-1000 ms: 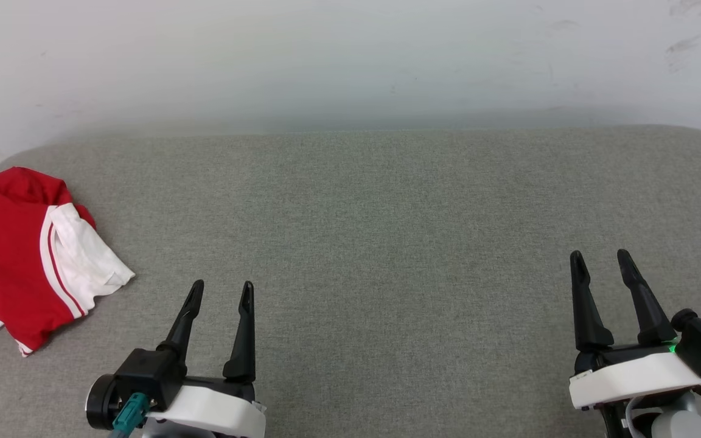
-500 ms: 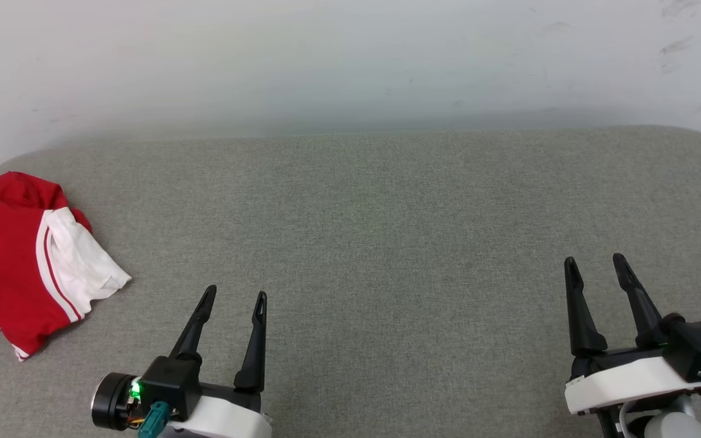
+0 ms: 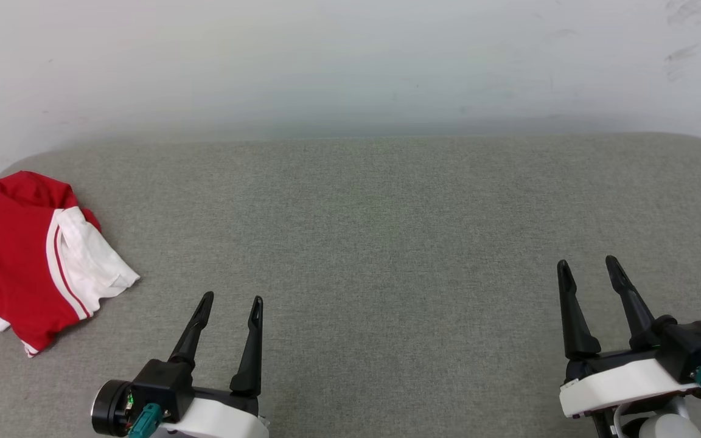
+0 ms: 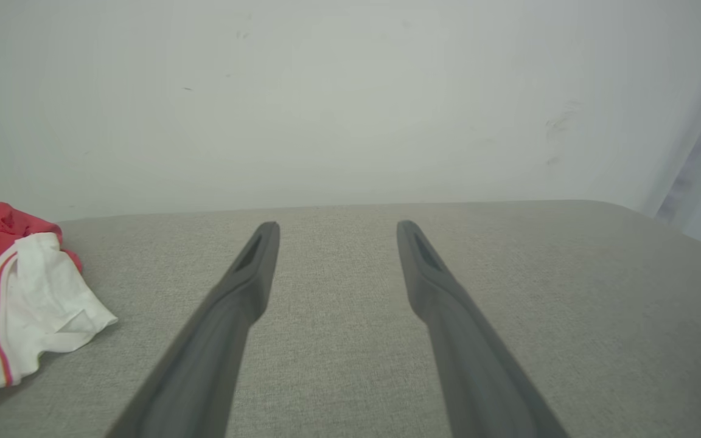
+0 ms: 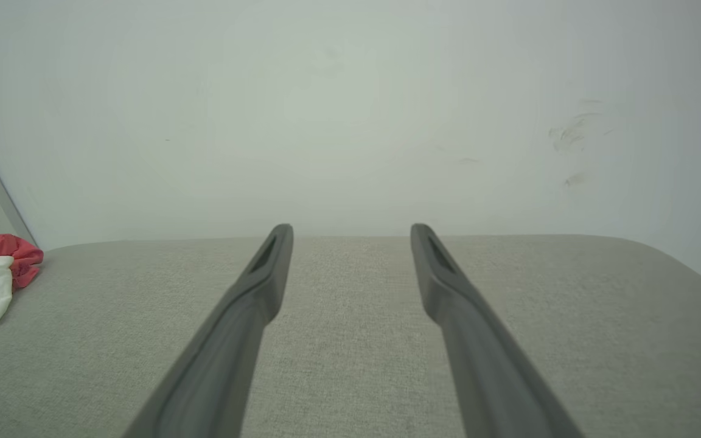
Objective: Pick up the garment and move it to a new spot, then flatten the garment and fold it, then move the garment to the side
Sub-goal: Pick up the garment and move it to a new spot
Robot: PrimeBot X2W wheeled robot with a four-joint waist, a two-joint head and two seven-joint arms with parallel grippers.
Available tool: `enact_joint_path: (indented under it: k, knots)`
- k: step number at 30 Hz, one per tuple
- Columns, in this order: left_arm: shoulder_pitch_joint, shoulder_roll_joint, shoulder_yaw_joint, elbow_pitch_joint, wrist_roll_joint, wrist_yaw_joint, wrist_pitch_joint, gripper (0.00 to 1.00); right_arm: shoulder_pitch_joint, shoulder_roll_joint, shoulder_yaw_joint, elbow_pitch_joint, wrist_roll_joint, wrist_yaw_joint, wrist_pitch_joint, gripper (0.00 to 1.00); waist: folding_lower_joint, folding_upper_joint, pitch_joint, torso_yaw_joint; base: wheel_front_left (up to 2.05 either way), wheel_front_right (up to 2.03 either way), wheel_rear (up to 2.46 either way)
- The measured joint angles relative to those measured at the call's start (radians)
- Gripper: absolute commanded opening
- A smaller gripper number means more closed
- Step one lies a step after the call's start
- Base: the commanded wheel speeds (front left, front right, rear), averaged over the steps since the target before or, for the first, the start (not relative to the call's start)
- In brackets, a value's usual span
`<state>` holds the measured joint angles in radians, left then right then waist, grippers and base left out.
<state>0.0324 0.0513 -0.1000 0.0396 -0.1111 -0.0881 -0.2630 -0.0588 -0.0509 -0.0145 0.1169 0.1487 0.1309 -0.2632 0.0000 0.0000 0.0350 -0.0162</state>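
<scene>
"On the far left of the grey woven pad (image 3: 387, 231), what do we have?"

"We have the garment (image 3: 28, 261), a soft crumpled heap of red cloth with a white sleeve spilling toward the middle, trimmed by a red-and-white stripe."

"Can we read its whole outline?"

"We can't: the head view cuts off its left side, and the folds bury the rest (which face is up we cannot tell)."

"And our hands?"

"Our left gripper (image 3: 232, 297) sits near the heap but apart from it, its long, dark, tapering fingers spread with only bare fabric between them. Our right gripper (image 3: 587, 261) is well apart at the other side, spread the same way and holding nothing."

"Beyond the pad?"

"We see a smooth pale wall (image 3: 350, 61), faintly scuffed toward the right."
</scene>
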Motion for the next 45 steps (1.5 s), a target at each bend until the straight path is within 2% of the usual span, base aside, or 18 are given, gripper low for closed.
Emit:
enact_joint_path:
  k: [12, 34, 45]
  knots:
    - [0.003, 0.0, 0.01, 0.012, -0.008, 0.004, 0.0, 1.0, 0.011, 0.0, 0.035, -0.002, 0.003, 0.0, 0.0, 1.0, 0.0, 0.0, -0.002, 0.08, 0.0, 0.0, 0.0]
    - [0.021, 0.0, 0.031, 0.015, -0.005, 0.008, 0.0, 1.0, 0.03, 0.0, 0.108, -0.002, 0.001, 0.0, 0.0, 1.0, 0.0, 0.0, -0.016, 0.359, 0.0, 0.0, 0.0]
    - [0.038, 0.0, 0.036, 0.016, 0.002, 0.002, 0.0, 1.0, 0.037, 0.0, 0.128, 0.005, 0.002, 0.0, 0.0, 1.0, 0.0, 0.0, -0.028, 0.447, 0.0, 0.0, 0.0]
